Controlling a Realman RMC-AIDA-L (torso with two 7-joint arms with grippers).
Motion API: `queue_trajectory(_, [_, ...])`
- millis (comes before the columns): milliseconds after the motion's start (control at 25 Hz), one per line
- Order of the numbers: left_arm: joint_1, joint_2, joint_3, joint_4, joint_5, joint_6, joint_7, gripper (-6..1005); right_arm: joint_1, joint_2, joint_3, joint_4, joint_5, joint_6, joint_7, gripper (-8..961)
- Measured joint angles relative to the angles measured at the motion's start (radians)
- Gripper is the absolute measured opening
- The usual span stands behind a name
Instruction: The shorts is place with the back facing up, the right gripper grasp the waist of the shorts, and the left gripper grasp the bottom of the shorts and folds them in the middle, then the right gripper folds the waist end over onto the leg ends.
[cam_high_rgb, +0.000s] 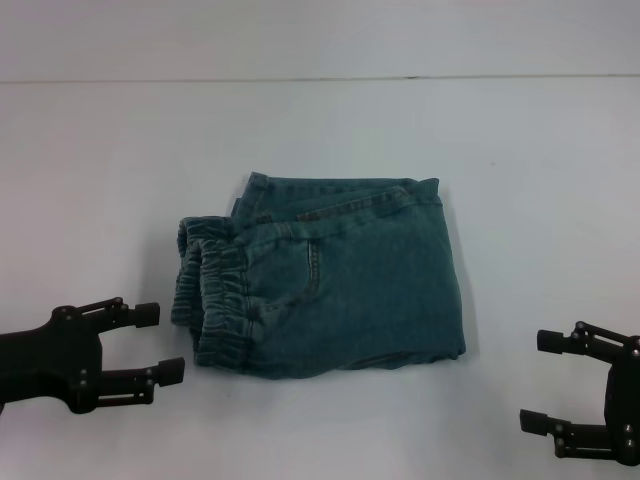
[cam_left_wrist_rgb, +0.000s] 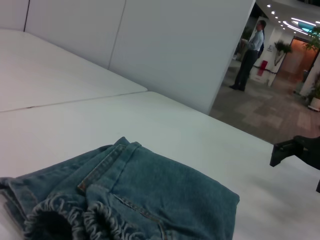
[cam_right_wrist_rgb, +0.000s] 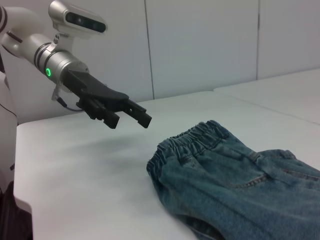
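The blue denim shorts lie folded into a compact stack in the middle of the white table. Their gathered elastic waist lies in two layers at the stack's left side. My left gripper hovers open at the lower left, a short way from the waist and touching nothing. My right gripper is open at the lower right, apart from the stack's right edge. The right wrist view shows the shorts with the left gripper open beyond the waist. The left wrist view shows the shorts close by.
A seam runs across the table's far part, with white wall panels behind it. One finger of the right gripper shows past the shorts in the left wrist view. Bare tabletop surrounds the shorts.
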Motion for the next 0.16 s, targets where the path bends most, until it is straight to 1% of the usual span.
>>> queue_trajectory(160, [-0.001, -0.002, 0.021, 0.002, 0.002, -0.011, -0.001, 873, 0.005, 0.002, 0.001, 0.000, 0.002, 0.001, -0.001, 911])
